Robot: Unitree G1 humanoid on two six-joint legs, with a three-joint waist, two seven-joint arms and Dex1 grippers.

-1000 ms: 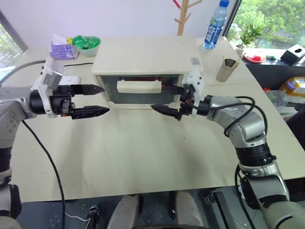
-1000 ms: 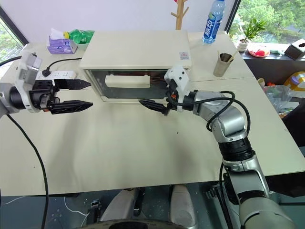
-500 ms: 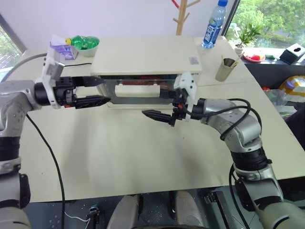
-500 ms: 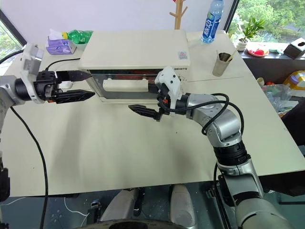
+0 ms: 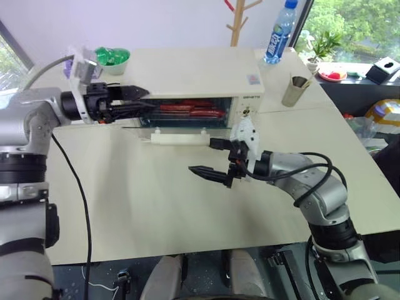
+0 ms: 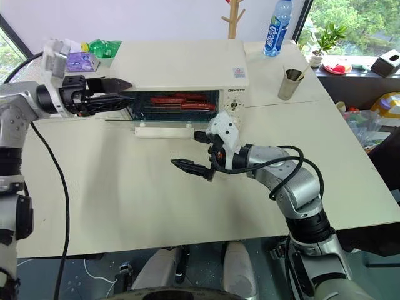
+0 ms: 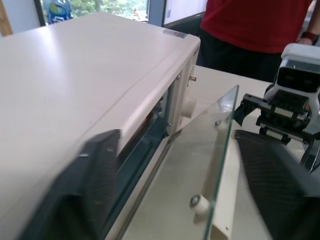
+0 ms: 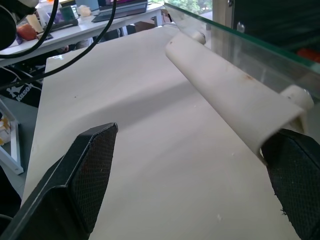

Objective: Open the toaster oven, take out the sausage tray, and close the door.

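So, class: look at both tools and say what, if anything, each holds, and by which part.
Nothing is held. The right tool is open at the right end of the door's handle. The left tool sits at the oven's left front corner, gripping nothing.

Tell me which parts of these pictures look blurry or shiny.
Left wrist view: the near black finger is smeared out of focus, and the open clear glass door shows a bright edge. Right wrist view: both black fingers are sharp, and the white bar handle is no sharper.

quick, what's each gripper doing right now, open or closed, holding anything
Left gripper: open; nothing visibly held.
Right gripper: open, holding nothing.
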